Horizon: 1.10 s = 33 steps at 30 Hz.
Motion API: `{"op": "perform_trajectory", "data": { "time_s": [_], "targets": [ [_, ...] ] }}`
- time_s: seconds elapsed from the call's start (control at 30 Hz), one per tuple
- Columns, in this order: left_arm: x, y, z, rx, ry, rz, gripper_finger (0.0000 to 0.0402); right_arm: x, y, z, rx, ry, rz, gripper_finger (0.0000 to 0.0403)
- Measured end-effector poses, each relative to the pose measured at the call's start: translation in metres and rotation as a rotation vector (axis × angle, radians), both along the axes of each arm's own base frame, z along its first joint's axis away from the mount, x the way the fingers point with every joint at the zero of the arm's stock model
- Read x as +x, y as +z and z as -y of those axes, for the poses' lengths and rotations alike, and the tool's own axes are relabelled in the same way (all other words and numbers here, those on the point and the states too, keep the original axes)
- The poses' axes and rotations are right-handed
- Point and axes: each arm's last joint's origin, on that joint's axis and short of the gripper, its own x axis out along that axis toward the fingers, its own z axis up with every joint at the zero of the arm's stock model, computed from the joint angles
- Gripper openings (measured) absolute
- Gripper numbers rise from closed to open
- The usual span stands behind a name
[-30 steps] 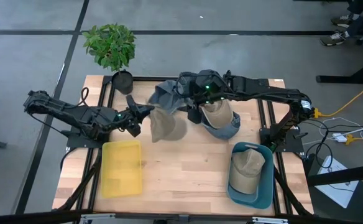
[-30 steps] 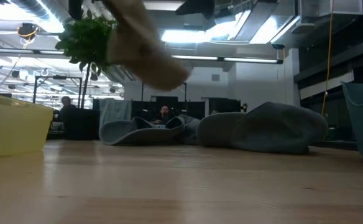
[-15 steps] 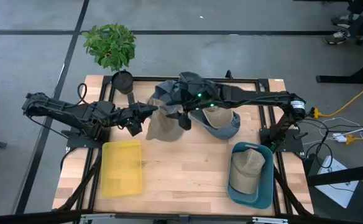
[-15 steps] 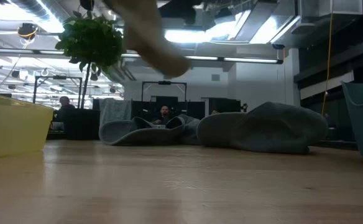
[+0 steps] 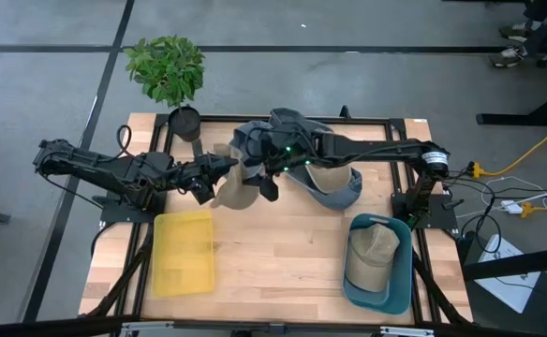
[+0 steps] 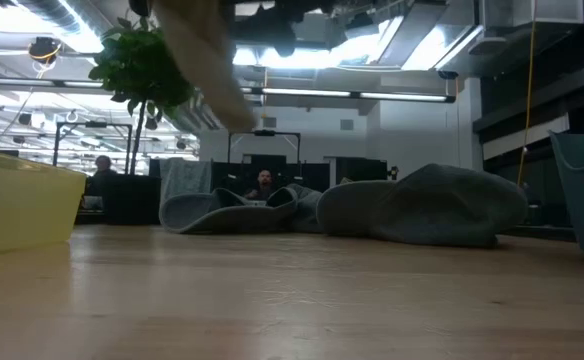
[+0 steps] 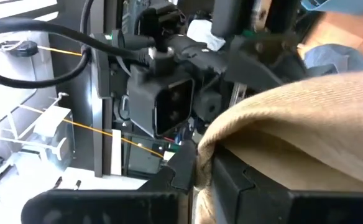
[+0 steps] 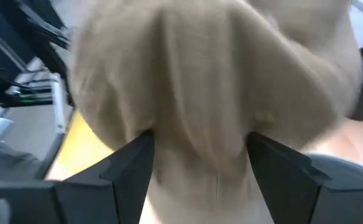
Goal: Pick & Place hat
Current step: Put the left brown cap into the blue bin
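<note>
Midair, the left end effector (image 5: 219, 169) pinches a limp ribbed tan hat (image 5: 236, 188); right end effector (image 5: 266, 180) straddles it, spread.

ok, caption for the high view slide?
Left claw and right claw at a tan hat above the table.

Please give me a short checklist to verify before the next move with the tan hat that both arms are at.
1. Left gripper shut on tan hat: ok.
2. Right gripper open, fingers either side of the hat: ok.
3. Hat lifted clear of table: ok.
4. Yellow bin free to receive it: ok.
5. Blue bin free: not ok, holds another tan hat.
6. Right fingers touching the fabric: cannot tell.
</note>
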Motion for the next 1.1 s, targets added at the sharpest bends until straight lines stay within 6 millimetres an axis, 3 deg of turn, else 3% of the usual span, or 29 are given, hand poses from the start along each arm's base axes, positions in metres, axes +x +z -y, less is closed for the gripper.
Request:
{"op": "perform_trajectory", "data": {
  "time_s": [0.9, 1.0, 1.1],
  "targets": [
    [-0.0003, -0.0015, -0.0001, -0.014, 0.011, -0.01, 0.0023, 0.0033, 0.0086, 0.0007, -0.043, -0.003, 0.099, 0.0257],
    [-0.0003, -0.0015, -0.0001, -0.014, 0.011, -0.01, 0.0023, 0.0035, 0.0086, -0.0011, -0.058, 0.005, 0.101, 0.0244],
    [-0.0003, -0.0015, -0.0003, -0.014, 0.018, -0.01, 0.0024, 0.0035, 0.0086, -0.0017, -0.064, 0.008, 0.102, 0.0205]
  ]
}}
